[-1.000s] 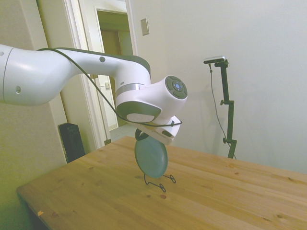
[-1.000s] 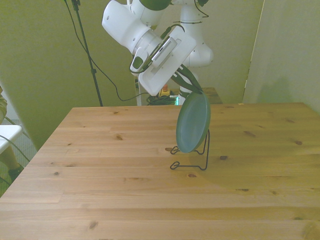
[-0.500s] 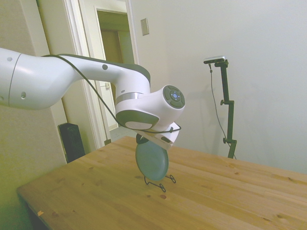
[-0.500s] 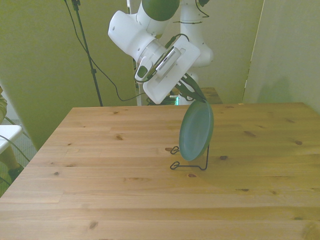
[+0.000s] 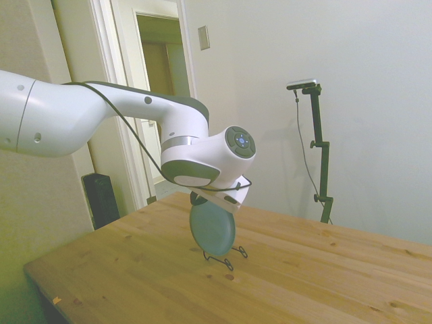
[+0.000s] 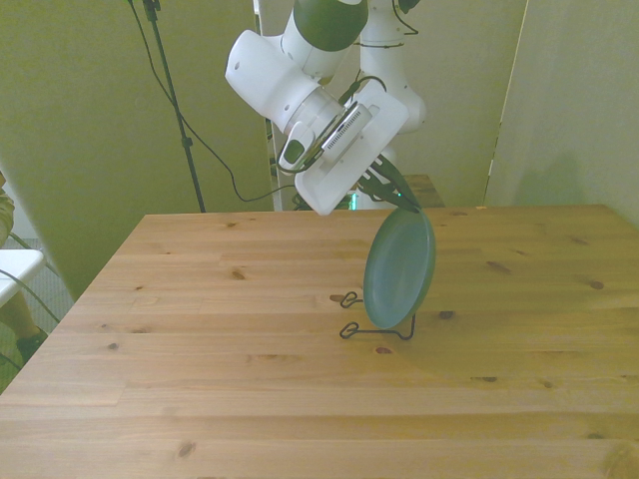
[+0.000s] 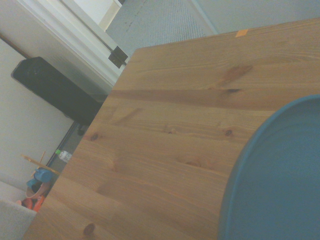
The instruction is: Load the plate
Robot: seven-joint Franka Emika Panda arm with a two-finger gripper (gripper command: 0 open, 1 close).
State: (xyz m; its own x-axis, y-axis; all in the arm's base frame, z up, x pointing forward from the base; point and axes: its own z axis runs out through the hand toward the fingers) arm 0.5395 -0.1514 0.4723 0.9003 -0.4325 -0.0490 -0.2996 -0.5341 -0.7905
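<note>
Plate on edge at the wire stand — mid-worktop.
The gripper [image 6: 397, 197] has its fingers closed on the upper rim of the teal plate [image 6: 399, 267], which stands nearly upright, its lower edge within the black wire stand [image 6: 377, 327] on the worktop [image 6: 200, 329] — toward the far edge.

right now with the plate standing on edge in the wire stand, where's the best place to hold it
Probably the top rim of the plate, coming from above, where the gripper already meets it. The plate stands nearly upright on edge, its lower rim sitting in the wire stand, so only the upper edge is free to pinch across its thin wall.
</note>
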